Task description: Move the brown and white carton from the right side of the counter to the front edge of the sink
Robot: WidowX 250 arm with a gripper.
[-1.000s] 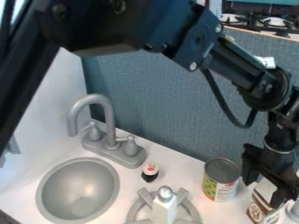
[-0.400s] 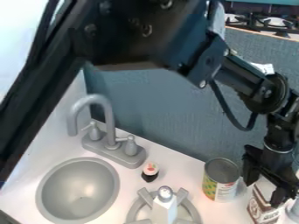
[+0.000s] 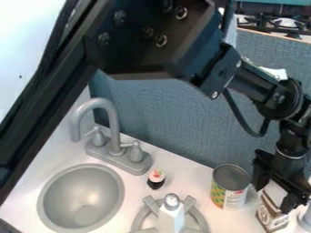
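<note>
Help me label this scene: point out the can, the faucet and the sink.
Can (image 3: 229, 195): camera view, on the labelled side.
Faucet (image 3: 119, 157): camera view, on the base.
Sink (image 3: 81, 196): camera view, on the bowl's inside.

The carton (image 3: 268, 212) at my claw (image 3: 274, 194) looks like smooth card; the can (image 3: 231, 176) beside it has a dull metal lid. The panel (image 3: 176, 118) behind resembles rough, matt cloth.
</note>
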